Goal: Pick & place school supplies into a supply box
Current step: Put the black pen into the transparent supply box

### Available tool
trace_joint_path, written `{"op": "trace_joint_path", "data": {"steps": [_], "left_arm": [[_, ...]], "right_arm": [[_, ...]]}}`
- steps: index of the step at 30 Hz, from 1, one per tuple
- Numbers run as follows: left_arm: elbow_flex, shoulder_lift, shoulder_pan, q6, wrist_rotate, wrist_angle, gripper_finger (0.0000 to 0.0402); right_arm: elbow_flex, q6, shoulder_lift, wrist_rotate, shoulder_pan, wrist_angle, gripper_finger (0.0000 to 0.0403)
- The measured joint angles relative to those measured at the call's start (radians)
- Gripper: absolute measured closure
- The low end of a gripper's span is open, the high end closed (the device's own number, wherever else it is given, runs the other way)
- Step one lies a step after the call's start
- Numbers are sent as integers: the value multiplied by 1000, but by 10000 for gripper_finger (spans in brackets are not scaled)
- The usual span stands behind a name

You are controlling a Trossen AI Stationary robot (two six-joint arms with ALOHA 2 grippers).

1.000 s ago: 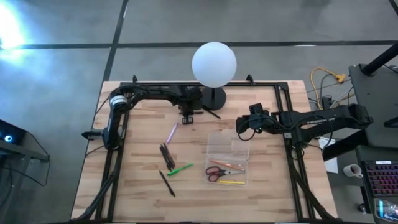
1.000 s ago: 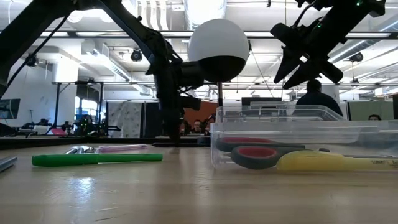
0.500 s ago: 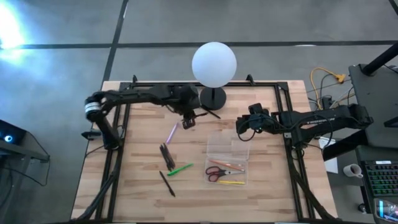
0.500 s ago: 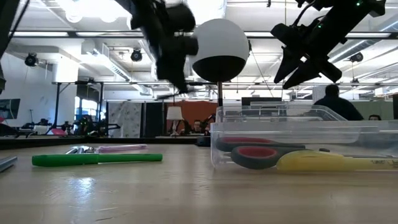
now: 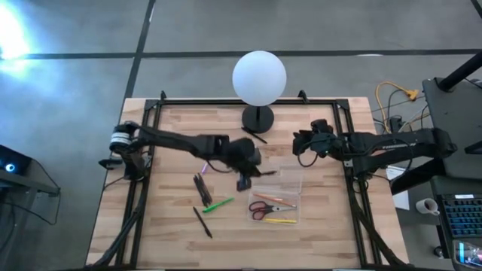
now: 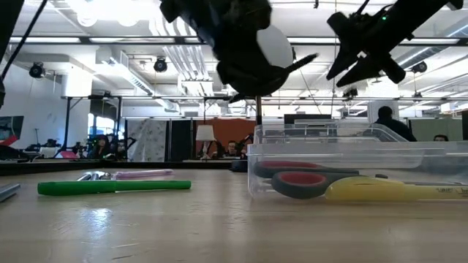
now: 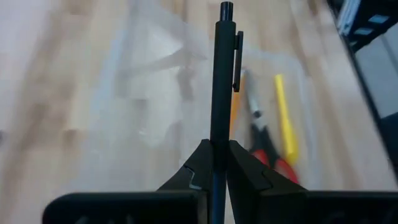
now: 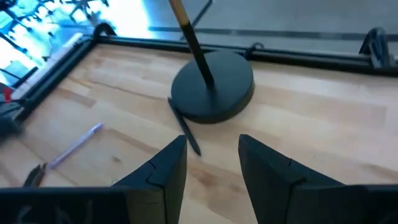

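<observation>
Left gripper [image 5: 246, 167] is what I'm watching: its fingers are pinched tight on a black pen [image 7: 221, 93], which sticks straight out ahead of them, and it hangs above the table at the far-left corner of the supply box [image 5: 274, 194]. From the left wrist view I can see the pen's tip lined up over the box's clear wall, with the red-handled scissors [image 5: 263, 209], a yellow pen [image 5: 280, 220] and an orange-brown pencil [image 5: 275, 199] lying inside. In the low view the gripper sits well above the box rim [image 6: 329, 133], so there is air between pen and plastic. Right gripper [image 5: 308, 142] waits above the table at the box's far right corner, fingers apart and holding nothing; its wrist view looks at the lamp base [image 8: 212, 85] and a black pen [image 8: 185, 134] lying against it. On the open boards to the left of the box I see a pink pen [image 5: 207, 161], a cluster of black pens [image 5: 202, 188], a green pen [image 5: 218, 204] and one more black pen [image 5: 202, 222], all well apart from the box walls. Globe lamp [image 5: 259, 78] stands at the table's far edge.
</observation>
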Motion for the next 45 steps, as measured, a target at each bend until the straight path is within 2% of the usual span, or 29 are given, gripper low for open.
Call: {"op": "trace_joint_path", "data": {"steps": [6,12,16,20,25,29,33,37,39,42,45], "left_arm": [[66,133,-81,-109,-13,58,394],[215,274,-112,-122,-9,67,390],[281,321,-112,-126,-10,49,389],[293,361,-113,-144,-9,11,388],[264,383,-119,-213,42,0,381],[252,371,-124,-220,36,-36,352],[302,356,-124,-220,36,-126,306],[357,354,-121,-192,33,-263,265],[390,349,-121,-166,-1,-333,254],[417,312,-127,-141,-120,-434,251],[393,256,-134,-151,-216,-481,251]], "right_arm": [[0,-11,-66,-4,1,-85,266],[0,-10,-103,-12,3,-173,266],[0,-11,-116,-31,3,-213,266],[0,-12,-123,-41,3,-262,266],[0,-14,-124,-40,3,-313,266],[0,-22,-126,-38,3,-324,266],[0,-61,-124,-41,3,-316,266],[-3,-131,-108,-89,0,-266,266],[-17,-169,-80,-108,0,-236,266],[-39,-200,-11,-142,-13,-158,266],[-44,-234,78,-191,-33,-63,266]]}}
